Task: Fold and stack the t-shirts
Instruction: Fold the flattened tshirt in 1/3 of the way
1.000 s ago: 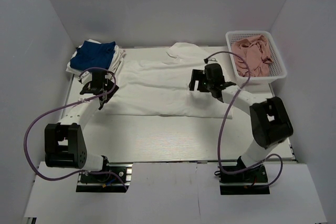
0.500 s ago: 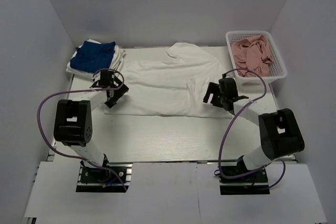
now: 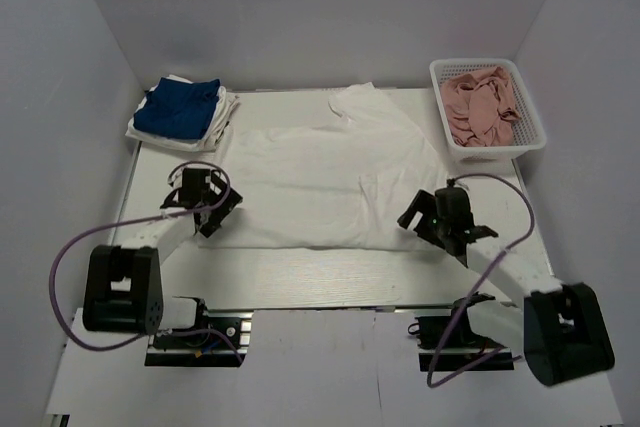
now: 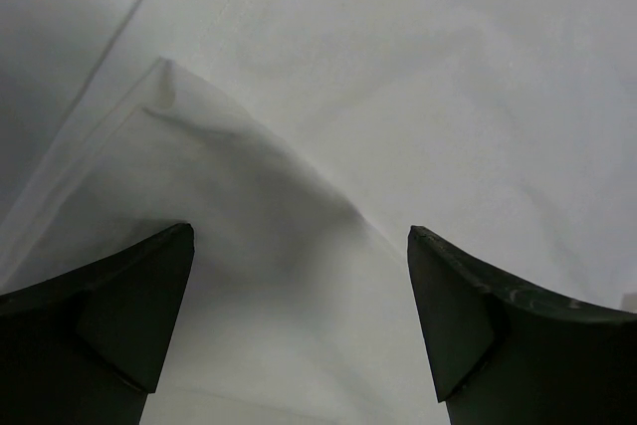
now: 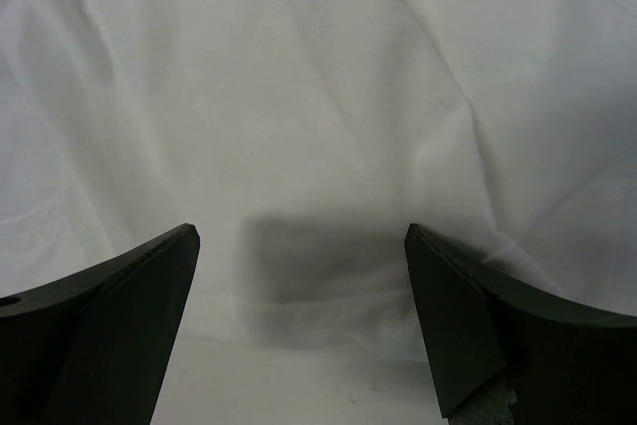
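A large white t-shirt [image 3: 320, 172] lies spread flat across the middle of the table, its hem toward the near edge. At the back left a royal-blue t-shirt [image 3: 180, 107] rests folded on another white t-shirt [image 3: 229, 109]. My left gripper [image 3: 215, 213] hovers open over the spread shirt's near left corner; the left wrist view shows that cloth corner [image 4: 199, 146] between my left gripper's [image 4: 299, 246] wide jaws. My right gripper [image 3: 420, 219] stands open over the near right hem. In the right wrist view the hem [image 5: 299, 330] lies just below my right gripper [image 5: 299, 236], nothing held.
A white basket [image 3: 530, 137] with crumpled pink cloth [image 3: 482, 102] stands at the back right. Grey walls close in the table on the left, back and right. Bare tabletop [image 3: 320, 277] runs between the shirt's hem and the arm bases.
Both grippers have drawn back toward the near edge, staying open. The spread shirt's near hem now lies closer to the front, and the cloth looks flatter.
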Controlling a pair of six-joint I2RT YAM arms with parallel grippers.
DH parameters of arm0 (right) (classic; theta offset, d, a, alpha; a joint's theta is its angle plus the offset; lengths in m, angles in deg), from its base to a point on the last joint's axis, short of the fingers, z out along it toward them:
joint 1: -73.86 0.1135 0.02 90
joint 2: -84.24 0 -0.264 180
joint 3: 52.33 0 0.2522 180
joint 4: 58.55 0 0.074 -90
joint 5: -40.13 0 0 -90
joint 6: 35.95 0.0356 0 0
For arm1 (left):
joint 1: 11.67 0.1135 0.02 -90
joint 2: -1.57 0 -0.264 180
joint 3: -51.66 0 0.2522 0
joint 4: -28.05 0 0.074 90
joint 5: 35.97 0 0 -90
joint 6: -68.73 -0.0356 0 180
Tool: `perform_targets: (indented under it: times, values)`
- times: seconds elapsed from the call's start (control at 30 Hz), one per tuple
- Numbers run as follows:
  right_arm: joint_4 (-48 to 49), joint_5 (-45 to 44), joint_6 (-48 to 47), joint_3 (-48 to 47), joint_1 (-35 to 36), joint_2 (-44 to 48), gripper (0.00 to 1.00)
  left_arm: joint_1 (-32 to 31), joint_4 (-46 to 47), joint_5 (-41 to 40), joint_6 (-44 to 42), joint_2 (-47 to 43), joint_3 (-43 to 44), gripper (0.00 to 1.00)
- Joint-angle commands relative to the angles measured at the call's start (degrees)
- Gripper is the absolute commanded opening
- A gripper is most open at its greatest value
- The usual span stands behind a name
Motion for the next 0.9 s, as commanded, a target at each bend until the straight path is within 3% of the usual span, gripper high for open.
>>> perform_targets:
  times: [0.0,0.13,0.23,0.37,0.6,0.7,0.87]
  values:
    - [-19.06,-2.71,3.66,3.94,0.19,7.75,0.90,-0.75,-13.63,4.27,2.11,-6.54,-7.26,0.99]
    - [-24.54,-1.40,3.41,4.13,0.10,23.20,0.90,-0.76,-21.96,5.43,2.65,-19.39,-8.07,0.99]
    - [-25.95,-1.75,0.35,2.03,0.19,26.13,0.90,-0.76,-27.16,-0.08,2.65,-26.77,-4.13,0.99]
    - [-18.86,0.18,-5.37,-3.86,0.45,21.77,0.90,-0.76,-23.25,-5.29,1.16,-27.68,1.95,0.99]
    - [-5.13,-4.21,-9.24,-17.66,0.98,5.08,0.90,0.47,-13.12,-3.19,-2.61,-10.83,17.03,0.99]
    - [-2.84,-5.70,-9.78,-24.86,0.71,-2.22,0.90,0.47,-15.30,-10.27,-5.33,0.24,26.26,0.99]
    - [-0.81,-7.90,-13.02,-36.47,0.54,-12.60,0.90,-0.76,-15.92,-14.26,-11.32,14.14,40.24,0.99]
